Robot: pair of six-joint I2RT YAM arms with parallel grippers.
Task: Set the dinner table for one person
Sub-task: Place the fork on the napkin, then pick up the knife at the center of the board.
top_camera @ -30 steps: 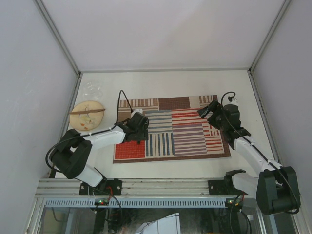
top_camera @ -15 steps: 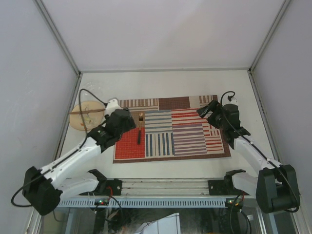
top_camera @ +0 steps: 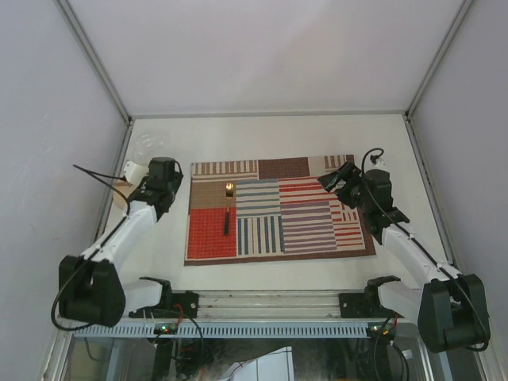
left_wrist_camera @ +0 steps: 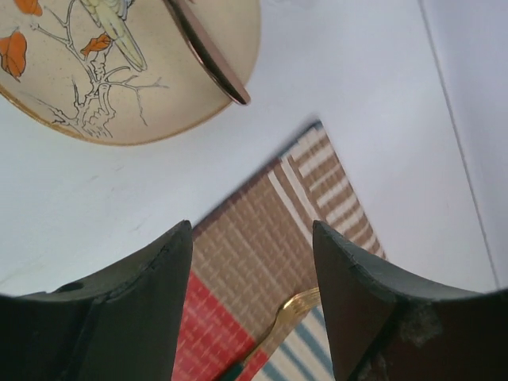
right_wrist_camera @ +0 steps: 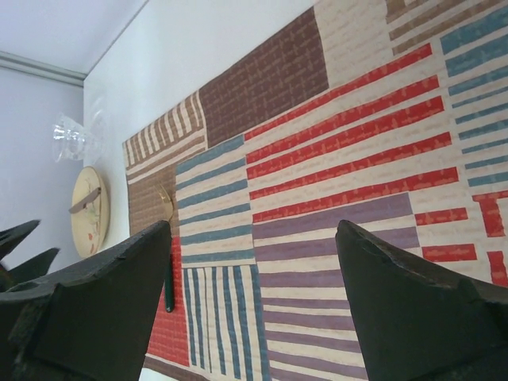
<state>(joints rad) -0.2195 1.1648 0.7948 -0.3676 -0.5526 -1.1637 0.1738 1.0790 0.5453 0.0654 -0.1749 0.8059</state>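
Observation:
The dinner table (top_camera: 270,135) is a white top carrying a red, brown and blue striped placemat (top_camera: 294,214). A gold fork with a dark handle (top_camera: 228,208) lies on the mat's left part, also seen as the fork (left_wrist_camera: 286,317) and the fork (right_wrist_camera: 167,246). My left gripper (top_camera: 168,189) hangs open and empty over the bare table by the mat's far left corner, beside a cream bird-patterned plate (left_wrist_camera: 119,71), and its fingers (left_wrist_camera: 252,230) frame that corner. A copper-coloured utensil (left_wrist_camera: 210,55) rests across the plate. My right gripper (top_camera: 337,181) stands open and empty above the mat's right part (right_wrist_camera: 254,230).
A clear glass (top_camera: 147,144) stands on the table behind the plate (top_camera: 121,193), seen too as the glass (right_wrist_camera: 70,136). Aluminium rails edge the table, and grey walls close the left, right and back sides.
My left arm has swung left off the placemat toward the plate, leaving the fork lying on the mat. The right arm has barely moved.

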